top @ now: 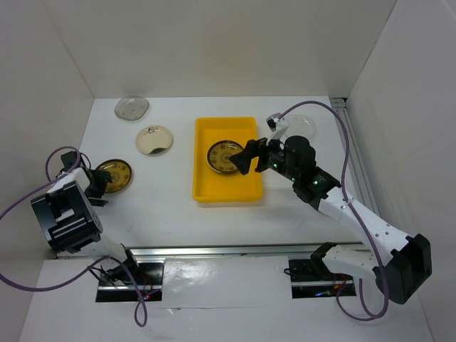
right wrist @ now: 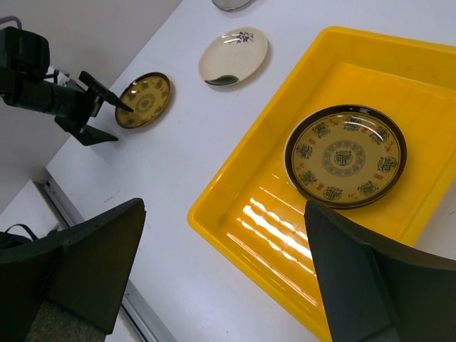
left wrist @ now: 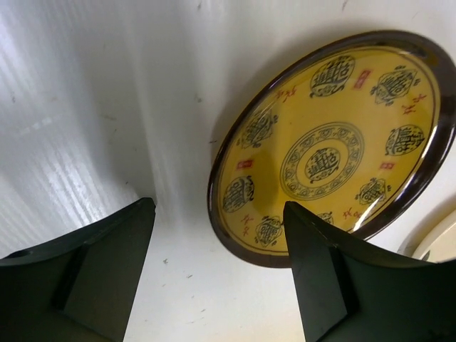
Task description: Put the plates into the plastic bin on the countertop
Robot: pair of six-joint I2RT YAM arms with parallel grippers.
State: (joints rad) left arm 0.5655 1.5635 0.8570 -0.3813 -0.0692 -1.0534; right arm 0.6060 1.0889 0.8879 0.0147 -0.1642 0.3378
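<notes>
The yellow plastic bin (top: 228, 187) (right wrist: 235, 214) lies mid-countertop with one dark, yellow-patterned plate (top: 223, 156) (right wrist: 345, 155) flat inside it. My right gripper (top: 246, 160) (right wrist: 224, 242) hangs open over the bin, holding nothing. A second dark, yellow-patterned plate (top: 115, 174) (left wrist: 335, 142) (right wrist: 142, 100) rests on the countertop at the left. My left gripper (top: 98, 189) (left wrist: 217, 242) is open at that plate's near rim, one finger (left wrist: 320, 278) over the rim, the other (left wrist: 107, 263) beside it on the bare surface. A cream plate (top: 154, 140) (right wrist: 233, 55) and a clear glass plate (top: 132, 107) lie farther back.
Another clear plate (top: 305, 125) sits right of the bin, behind my right arm. White walls enclose the countertop on three sides. A metal rail (top: 214, 251) (right wrist: 71, 214) runs along the front edge. The cream plate's edge (left wrist: 438, 246) shows just beyond the left plate.
</notes>
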